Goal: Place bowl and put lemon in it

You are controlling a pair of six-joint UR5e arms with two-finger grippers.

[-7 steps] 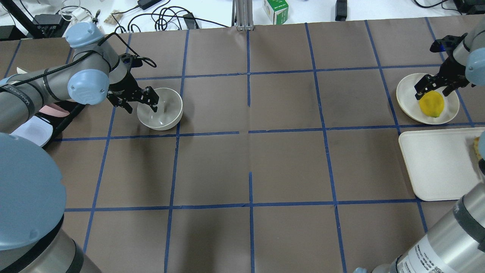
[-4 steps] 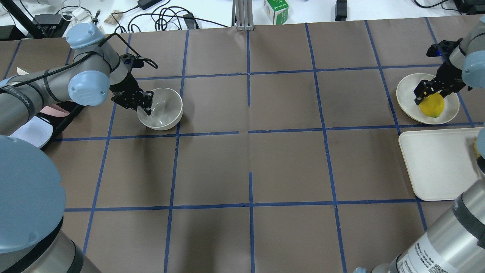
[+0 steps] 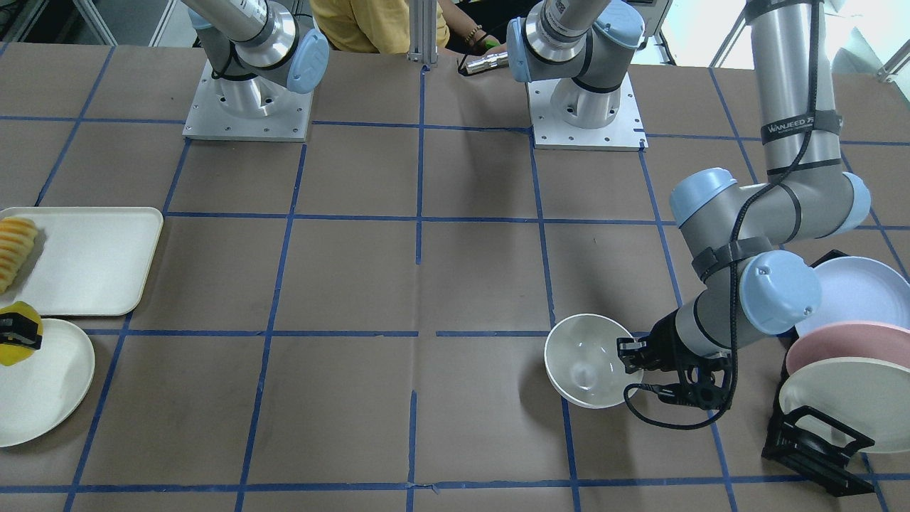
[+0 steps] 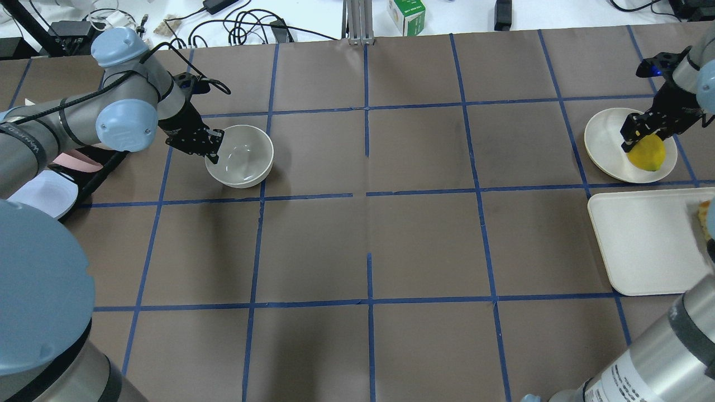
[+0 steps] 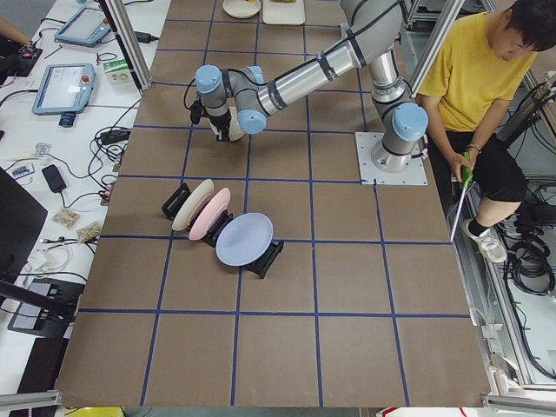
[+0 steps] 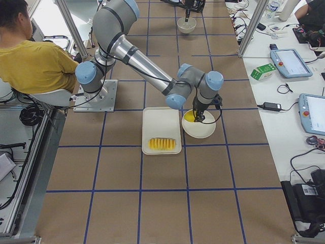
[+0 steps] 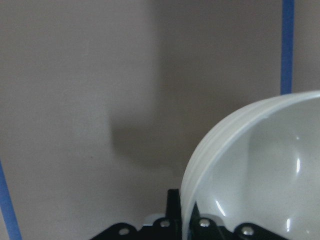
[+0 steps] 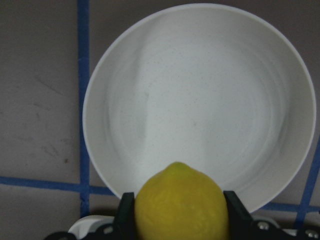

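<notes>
The off-white bowl [image 4: 243, 159] is at the table's left, tilted and slightly raised; it also shows in the front view [image 3: 586, 359]. My left gripper [image 4: 211, 146] is shut on the bowl's near rim, and the left wrist view shows the rim [image 7: 200, 170] pinched between the fingers. The yellow lemon [image 4: 648, 153] is held in my right gripper [image 4: 642, 133], just above a flat off-white plate [image 4: 603, 139]. The right wrist view shows the lemon [image 8: 180, 205] gripped between both fingers, with the plate [image 8: 200, 100] below it.
A white tray [image 4: 642, 240] lies near the plate, with ridged yellow sliced food [image 3: 15, 242] on it. A black rack of pastel plates [image 3: 846, 341] stands behind my left arm. A person in a yellow shirt [image 5: 486, 78] sits behind the robot bases.
My left gripper closed on the bowl's rim and shifted the bowl slightly up and right. My right gripper closed on the lemon and lifted it a little over the plate.
</notes>
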